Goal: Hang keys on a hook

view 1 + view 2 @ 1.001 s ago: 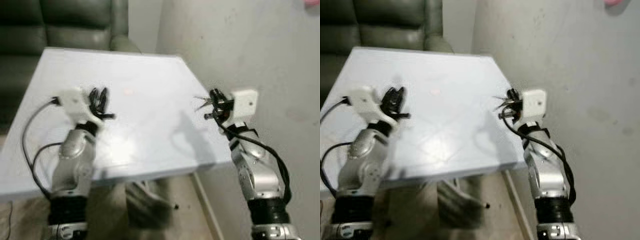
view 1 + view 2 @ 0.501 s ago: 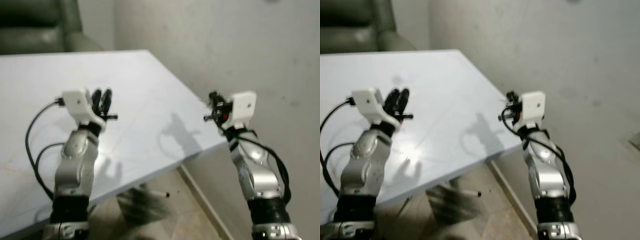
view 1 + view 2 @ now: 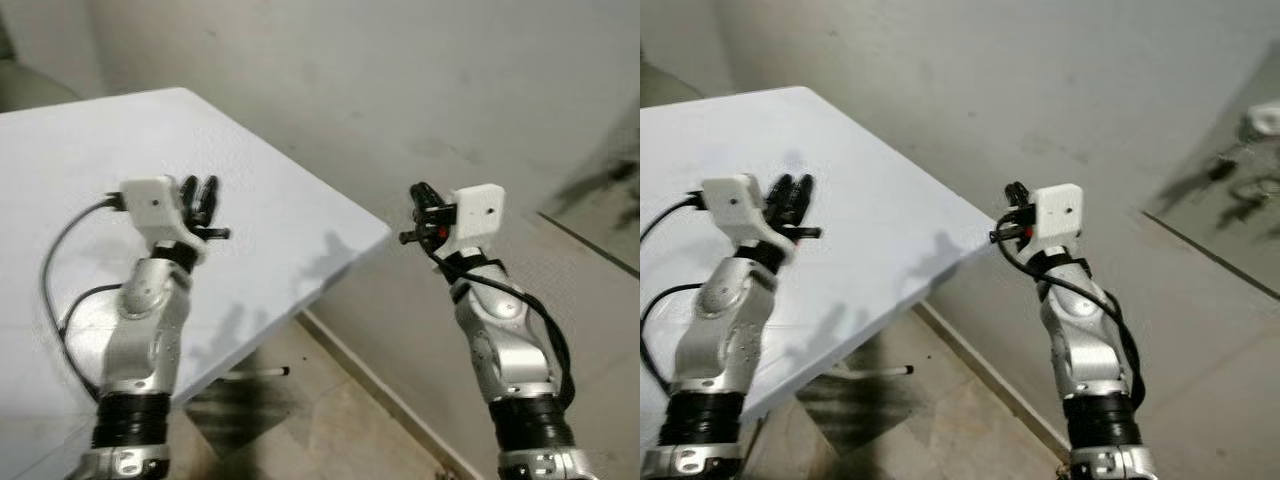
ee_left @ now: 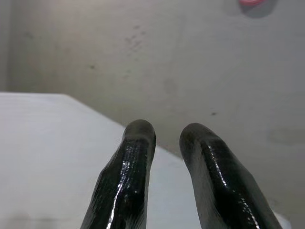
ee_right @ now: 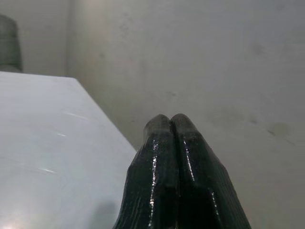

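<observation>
While the left end effector gapes above the table, the right end effector stays pressed together.

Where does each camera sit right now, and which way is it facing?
Left eye view: head camera, looking forward and down at the white table; both silver arms show.
Right eye view: same scene, same arms.
Left wrist view: along the left gripper, fingers parted, toward table and wall.
Right wrist view: along the right gripper, fingers pressed together, toward table and wall.
All four share the table and wall.
</observation>
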Controlling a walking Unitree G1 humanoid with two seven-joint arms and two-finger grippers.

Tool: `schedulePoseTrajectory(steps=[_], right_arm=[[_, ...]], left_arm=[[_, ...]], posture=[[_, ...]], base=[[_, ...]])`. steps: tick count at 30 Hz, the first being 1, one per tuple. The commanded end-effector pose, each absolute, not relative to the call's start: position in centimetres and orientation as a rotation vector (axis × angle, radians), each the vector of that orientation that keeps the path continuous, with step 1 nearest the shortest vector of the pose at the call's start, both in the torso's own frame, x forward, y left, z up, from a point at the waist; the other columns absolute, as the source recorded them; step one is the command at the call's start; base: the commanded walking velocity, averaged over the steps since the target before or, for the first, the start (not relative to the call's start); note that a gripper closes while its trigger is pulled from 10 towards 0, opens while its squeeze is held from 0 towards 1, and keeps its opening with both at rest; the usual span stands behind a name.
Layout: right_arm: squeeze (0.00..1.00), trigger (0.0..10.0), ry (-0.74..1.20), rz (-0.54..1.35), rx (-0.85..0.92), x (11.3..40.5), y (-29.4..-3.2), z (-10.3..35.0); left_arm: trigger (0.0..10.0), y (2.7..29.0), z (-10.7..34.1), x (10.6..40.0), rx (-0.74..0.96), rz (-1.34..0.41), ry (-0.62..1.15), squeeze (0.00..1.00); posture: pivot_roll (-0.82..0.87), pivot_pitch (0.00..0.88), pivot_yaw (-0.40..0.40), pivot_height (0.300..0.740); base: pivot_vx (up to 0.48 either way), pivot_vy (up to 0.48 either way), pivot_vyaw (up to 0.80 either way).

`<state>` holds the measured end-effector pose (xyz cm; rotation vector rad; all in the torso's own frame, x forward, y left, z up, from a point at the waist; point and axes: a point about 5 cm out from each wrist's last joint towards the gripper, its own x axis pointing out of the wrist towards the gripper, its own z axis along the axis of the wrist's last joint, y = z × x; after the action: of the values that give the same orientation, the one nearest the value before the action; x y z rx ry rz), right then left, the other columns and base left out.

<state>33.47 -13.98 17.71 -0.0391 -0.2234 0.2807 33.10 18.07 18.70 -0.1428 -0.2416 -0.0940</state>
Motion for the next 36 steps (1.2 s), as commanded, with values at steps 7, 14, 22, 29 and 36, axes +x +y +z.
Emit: schedulePoseTrajectory(steps=[7, 14, 22, 29, 36], right_arm=[[0.00, 10.0, -0.245, 0.258, -0.047, 33.45, -14.55, 18.33], [0.00, 10.0, -0.271, 0.285, -0.031, 33.06, -14.34, 18.52], [0.00, 10.0, -0.265, 0.286, -0.039, 32.96, -14.39, 18.31], [0.00, 10.0, -0.266, 0.289, -0.040, 32.84, -14.34, 18.30], [0.00, 10.0, -0.252, 0.285, -0.033, 32.90, -14.44, 18.16]], left_arm=[[10.0, 16.91, 18.47, 33.03, -0.133, -0.142, -0.236, 0.00], [10.0, 16.95, 18.40, 33.06, -0.134, -0.144, -0.228, 0.00], [10.0, 16.91, 18.38, 32.98, -0.142, -0.156, -0.224, 0.00], [10.0, 16.95, 18.39, 32.96, -0.145, -0.158, -0.220, 0.00], [10.0, 16.96, 18.37, 33.01, -0.146, -0.159, -0.217, 0.00]], posture=[[-0.01, 0.000, -0.125, 0.740], [-0.01, 0.000, -0.123, 0.740], [-0.01, 0.000, -0.121, 0.740], [-0.01, 0.000, -0.121, 0.740], [-0.01, 0.000, -0.121, 0.740]], base=[[0.000, 0.000, -0.74], [0.000, 0.000, -0.28], [0.000, -0.137, 0.00], [0.000, -0.347, 0.00], [0.000, -0.349, 0.00]])
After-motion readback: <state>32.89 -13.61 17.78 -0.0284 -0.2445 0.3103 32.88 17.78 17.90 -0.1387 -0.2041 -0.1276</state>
